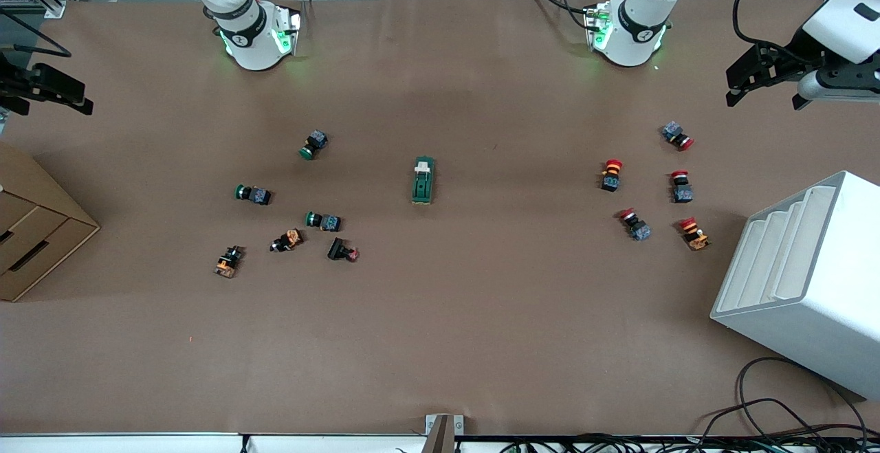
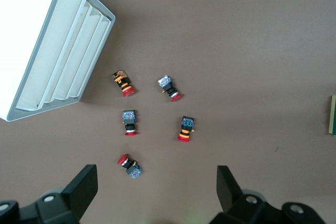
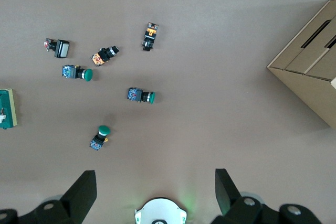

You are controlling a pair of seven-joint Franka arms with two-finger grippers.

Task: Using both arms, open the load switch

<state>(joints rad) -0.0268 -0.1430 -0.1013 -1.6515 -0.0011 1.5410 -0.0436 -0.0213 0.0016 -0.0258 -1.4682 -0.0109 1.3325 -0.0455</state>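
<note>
The load switch, a dark green block with a white lever piece at the end toward the robots' bases, lies alone in the middle of the table. It shows at the edge of the left wrist view and of the right wrist view. My left gripper hangs high over the left arm's end of the table, open and empty. My right gripper hangs over the right arm's end, open and empty too. Both are well away from the switch.
Several red-capped push buttons lie toward the left arm's end, beside a white slotted rack. Green-capped buttons and orange-and-black ones lie toward the right arm's end, beside a cardboard box.
</note>
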